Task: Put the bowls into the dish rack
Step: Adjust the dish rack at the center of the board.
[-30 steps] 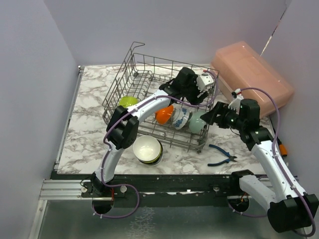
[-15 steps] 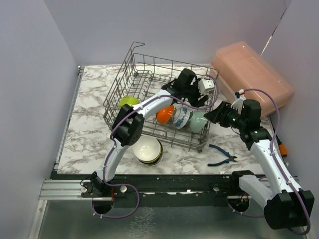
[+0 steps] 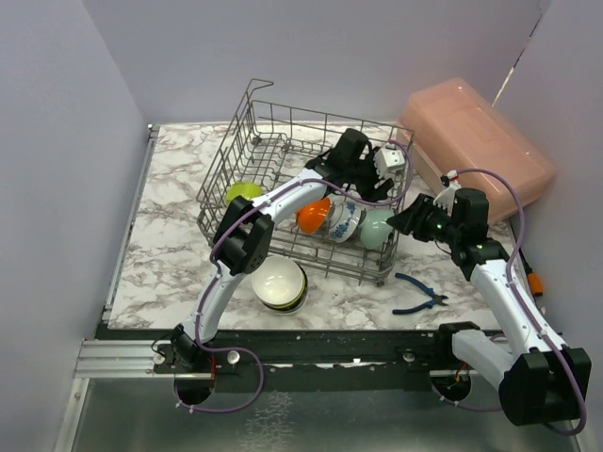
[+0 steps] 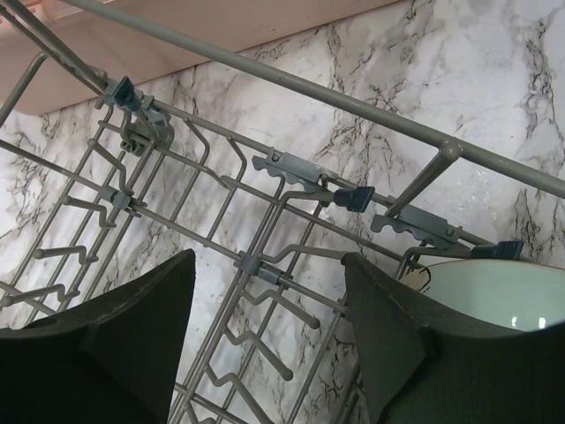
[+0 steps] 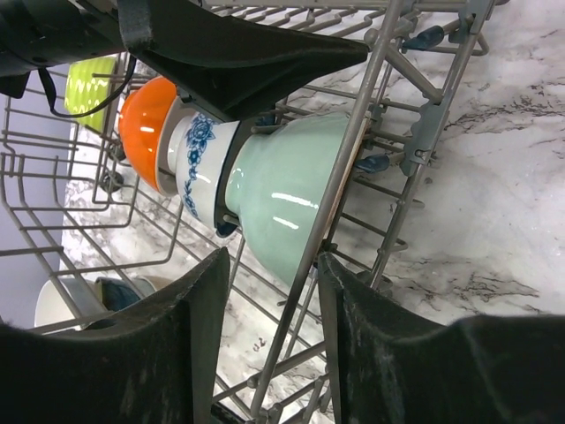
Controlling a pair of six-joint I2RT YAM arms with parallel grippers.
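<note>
The large grey wire dish rack [image 3: 273, 160] holds glossy round bowls [image 5: 287, 190] on edge, a cream bowl stack [image 3: 279, 281] sits just outside, the left gripper [image 4: 269, 261] hangs open and empty, and the right gripper [image 5: 274, 261], jaws parted around a rack wire, could snag and drag the rack.

dish rack [image 4: 291, 168]: grey wire, matt coating. mint green bowl [image 5: 282, 190], orange bowl [image 5: 146, 124]: glossy glaze, bright highlights. tabletop [image 3: 170, 217]: smooth marble-look. pink box [image 3: 480, 141]: translucent plastic.
</note>
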